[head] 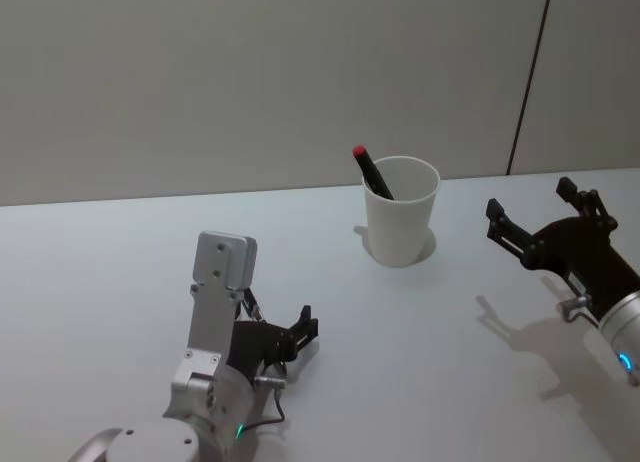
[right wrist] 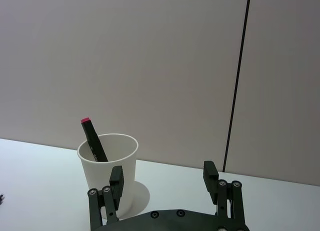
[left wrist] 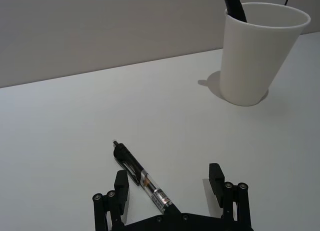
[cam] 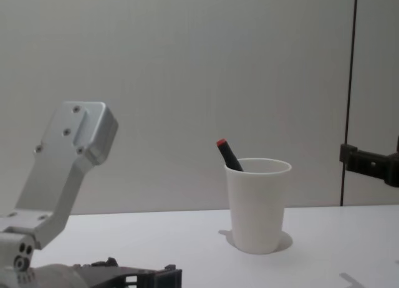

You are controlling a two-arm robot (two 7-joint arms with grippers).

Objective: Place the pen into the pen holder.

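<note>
The left pincer (left wrist: pixel 169 176) is low over the white table (left wrist: pixel 60 141). It is released, with its two fingers spread wide. Between them lies the black pen (left wrist: pixel 141 176), flat on the table and slanting, closer to one finger than to the other. I cannot tell if it touches that finger. The tip end of the pen is hidden under the body of the pincer, and the back end points forward, away from it. In the head view the pincer itself covers the pen.

Farther ahead of this pincer, a little to its right, stands the pen holder (left wrist: pixel 252 56), a white paper cup, upright and well apart from the pen. Inside it leans a dark marker (head: pixel 373 172) with a red cap. Its lower part is hidden by the cup wall.

To the right of the cup the right pincer (head: pixel 530 202) hangs above the table, also released and holding nothing. Its arm is cut off at the edge of the head view.
</note>
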